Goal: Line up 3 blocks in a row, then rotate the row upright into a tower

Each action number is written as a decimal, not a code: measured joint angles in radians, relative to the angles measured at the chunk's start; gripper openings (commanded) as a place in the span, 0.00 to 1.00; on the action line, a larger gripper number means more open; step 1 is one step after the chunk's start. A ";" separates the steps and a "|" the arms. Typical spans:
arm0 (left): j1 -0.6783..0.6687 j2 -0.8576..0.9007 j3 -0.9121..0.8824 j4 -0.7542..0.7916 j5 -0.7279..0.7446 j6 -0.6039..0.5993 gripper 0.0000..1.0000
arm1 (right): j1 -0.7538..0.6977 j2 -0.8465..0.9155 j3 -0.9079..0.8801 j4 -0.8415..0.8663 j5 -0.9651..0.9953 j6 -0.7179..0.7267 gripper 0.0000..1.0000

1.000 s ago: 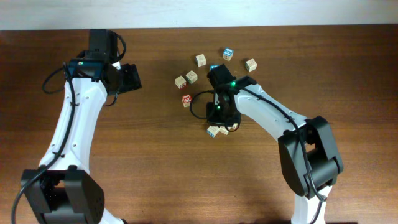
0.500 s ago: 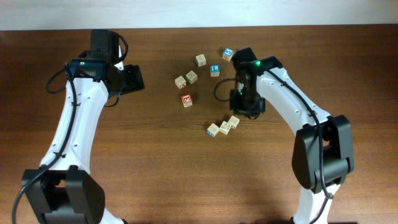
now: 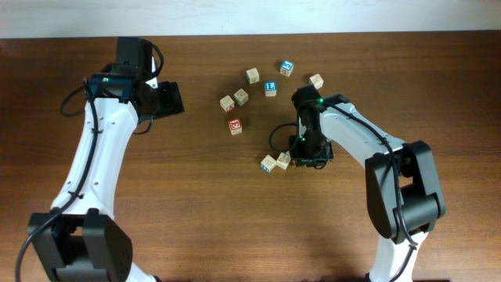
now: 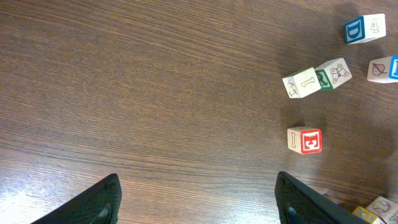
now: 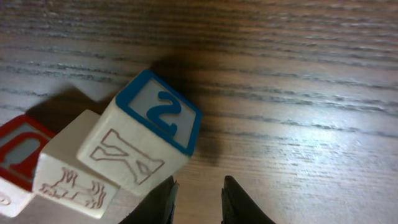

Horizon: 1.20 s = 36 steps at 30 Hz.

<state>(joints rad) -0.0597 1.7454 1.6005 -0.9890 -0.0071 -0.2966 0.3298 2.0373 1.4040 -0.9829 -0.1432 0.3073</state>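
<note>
Three pale wooden blocks lie in a short row near the table's middle. In the overhead view two of them show, one block [image 3: 268,163] and its neighbour [image 3: 282,160]; the third lies under my right gripper [image 3: 304,156]. The right wrist view shows that end block [image 5: 144,138] with a blue-framed "2" face, tilted, beside a pale block [image 5: 67,171] and a red-edged face [image 5: 12,158]. My right gripper [image 5: 199,200] stands narrowly open just right of the "2" block, nothing between its fingers. My left gripper [image 4: 199,211] is wide open and empty, far left.
Loose blocks sit behind the row: a red "E" cube [image 3: 235,125], a blue "L" cube [image 3: 270,88], a blue "D" cube [image 3: 287,67], and pale ones [image 3: 227,103], [image 3: 241,95], [image 3: 253,75], [image 3: 315,81]. The left gripper [image 3: 168,100] hovers over bare wood.
My right gripper swung to the right, uncovering the blue "L" cube, and came down a little at the row's right end. The left arm barely moved.
</note>
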 measured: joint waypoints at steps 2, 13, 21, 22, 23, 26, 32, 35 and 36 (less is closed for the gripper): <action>0.000 0.000 0.000 0.000 0.000 0.000 0.78 | 0.001 0.000 -0.008 0.034 -0.013 -0.031 0.26; 0.000 0.000 0.000 0.000 0.000 0.000 0.77 | 0.027 0.000 -0.010 0.024 -0.030 -0.057 0.27; 0.000 0.000 0.000 0.000 0.000 0.000 0.77 | 0.050 0.000 -0.011 0.023 -0.095 -0.048 0.27; 0.000 0.000 0.000 0.000 0.000 0.000 0.78 | 0.060 0.000 -0.011 0.032 -0.095 -0.041 0.27; 0.000 0.000 0.000 0.000 0.000 0.000 0.77 | 0.065 0.000 -0.011 0.039 -0.095 -0.034 0.27; 0.000 0.000 0.000 0.000 0.000 0.000 0.78 | 0.069 0.000 -0.011 0.060 -0.096 -0.023 0.27; 0.000 0.000 0.000 0.018 -0.039 0.000 0.82 | 0.069 0.000 0.075 -0.095 -0.106 -0.032 0.27; 0.026 0.000 0.001 0.025 -0.058 0.001 0.82 | 0.078 -0.004 0.208 -0.179 -0.109 -0.053 0.27; 0.049 0.000 0.005 0.024 -0.061 0.000 0.82 | 0.090 -0.008 0.230 -0.180 -0.109 -0.056 0.27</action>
<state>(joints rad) -0.0105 1.7454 1.6051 -0.9646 -0.0681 -0.2962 0.4194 2.0293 1.6337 -1.1629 -0.2527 0.2508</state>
